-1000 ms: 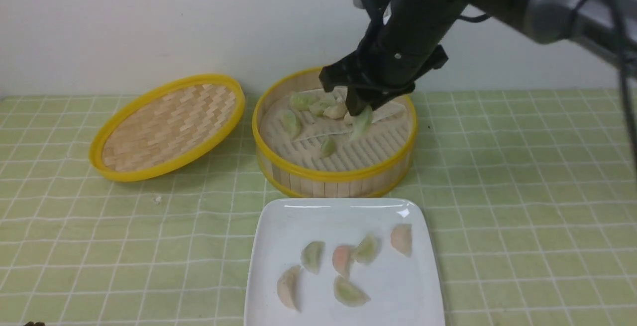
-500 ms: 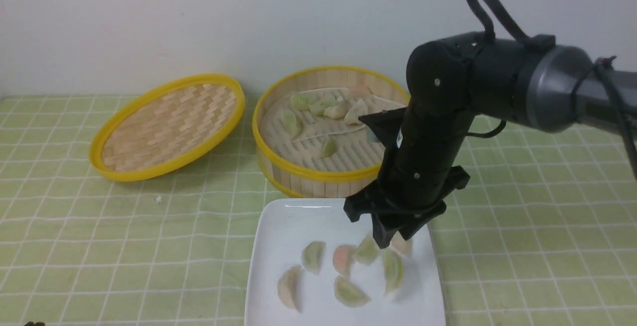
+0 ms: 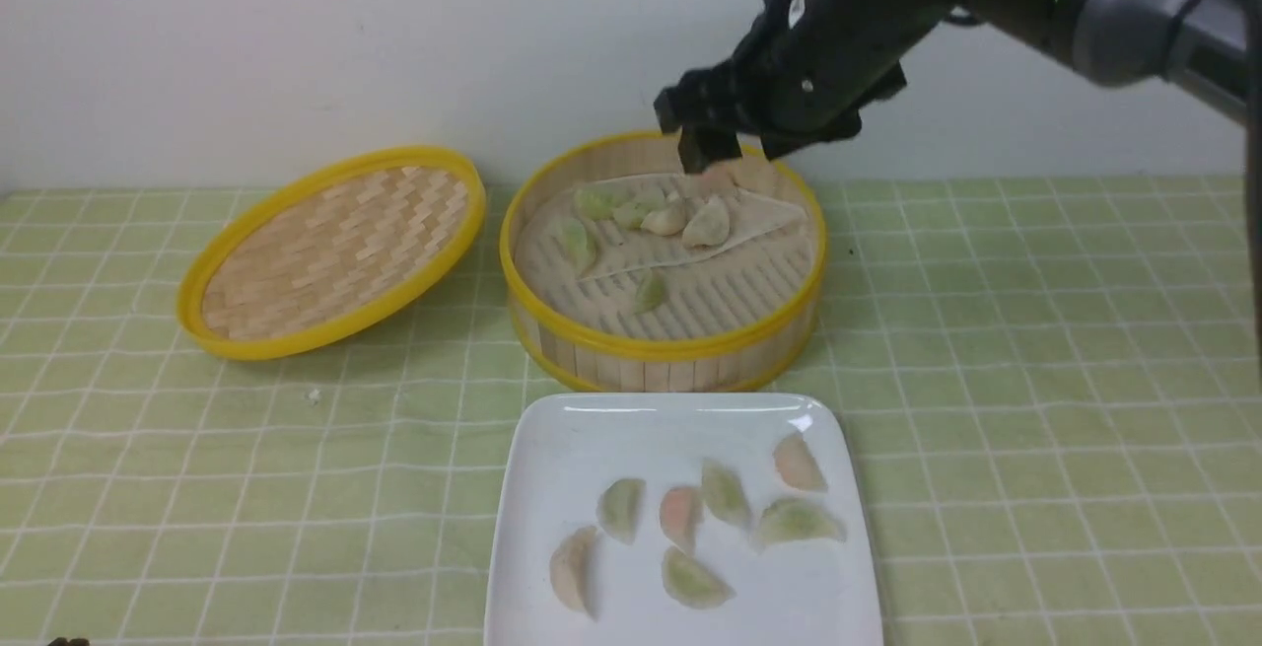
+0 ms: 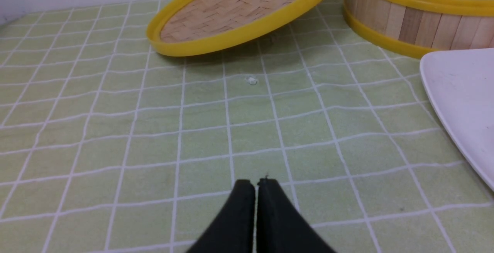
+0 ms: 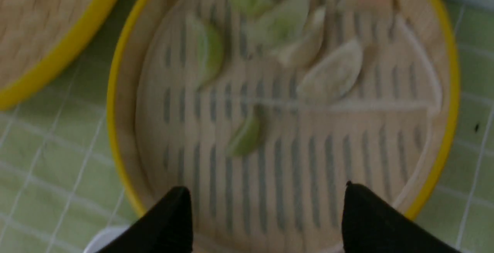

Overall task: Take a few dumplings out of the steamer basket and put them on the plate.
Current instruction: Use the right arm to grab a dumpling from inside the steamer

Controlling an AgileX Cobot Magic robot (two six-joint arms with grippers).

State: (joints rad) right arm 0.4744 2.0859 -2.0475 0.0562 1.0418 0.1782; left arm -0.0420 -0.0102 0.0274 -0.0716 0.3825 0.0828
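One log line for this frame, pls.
right gripper: open, empty, above steamer basket | left gripper: shut, empty | plate: seven dumplings

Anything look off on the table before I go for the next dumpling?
Three small things. The pale liner in the round bamboo steamer basket lies askew, leaving the near slats bare. The shallow woven yellow-rimmed lid sits tilted, its basket-side edge raised. A white crumb lies on the green checked cloth.

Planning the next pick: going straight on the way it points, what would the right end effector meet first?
The right end effector, open, would probably meet the steamer basket's bare slatted floor first, near the lone green dumpling; depth is unclear.
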